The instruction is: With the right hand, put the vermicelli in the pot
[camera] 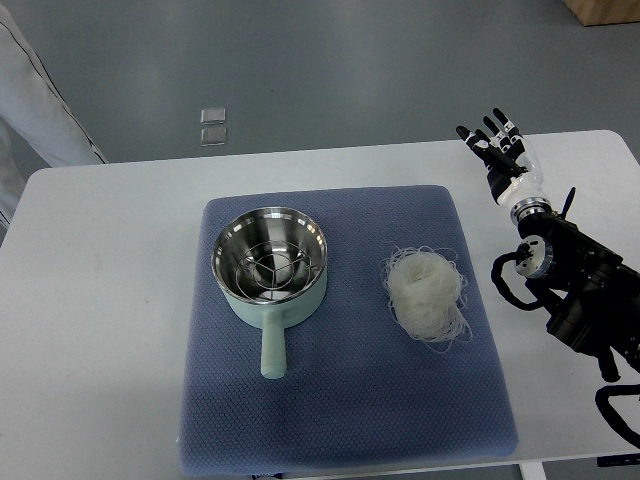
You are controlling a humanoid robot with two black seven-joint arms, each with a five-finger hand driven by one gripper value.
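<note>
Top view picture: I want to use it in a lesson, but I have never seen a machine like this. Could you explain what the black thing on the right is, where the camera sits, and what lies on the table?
The camera looks steeply down from the robot's own side of a white table. The black jointed thing is the robot's right arm, ending in a right hand with fingers, which are spread and hold nothing. Its left arm is out of view. A blue mat lies on the table. On it stands a pale green pot with a steel inside and a wire rack, handle pointing toward the camera. To its right lies a loose nest of white vermicelli, untouched.
</note>
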